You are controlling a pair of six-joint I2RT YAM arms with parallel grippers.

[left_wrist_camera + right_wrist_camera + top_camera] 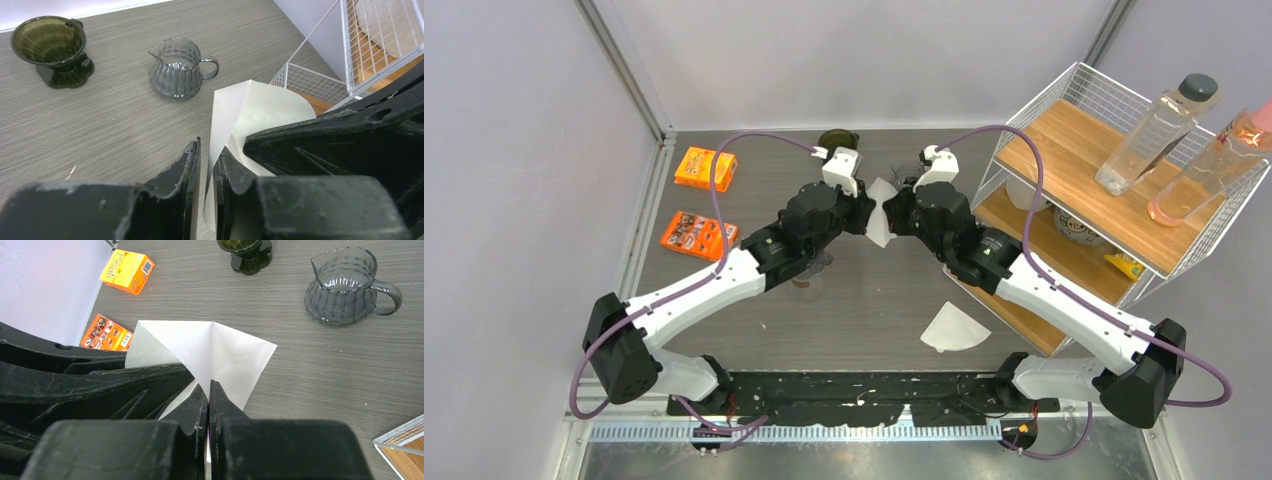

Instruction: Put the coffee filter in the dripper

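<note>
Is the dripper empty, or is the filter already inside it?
Empty: the dripper shows a bare bowl; the filter is apart from it.

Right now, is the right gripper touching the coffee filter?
Touching. The right wrist view shows the right gripper shut on the coffee filter, with the paper pinched between its fingers.

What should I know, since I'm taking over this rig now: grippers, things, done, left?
Left gripper: closing on the white paper coffee filter.
Right gripper: shut on the same filter, held above the table.
Dark olive glass dripper: upright, empty, at the table's far edge, near the clear ribbed glass pitcher.
Second white filter: flat on the table, near right.
Done: filter picked up. Left: spread it open, seat it in the dripper.
</note>
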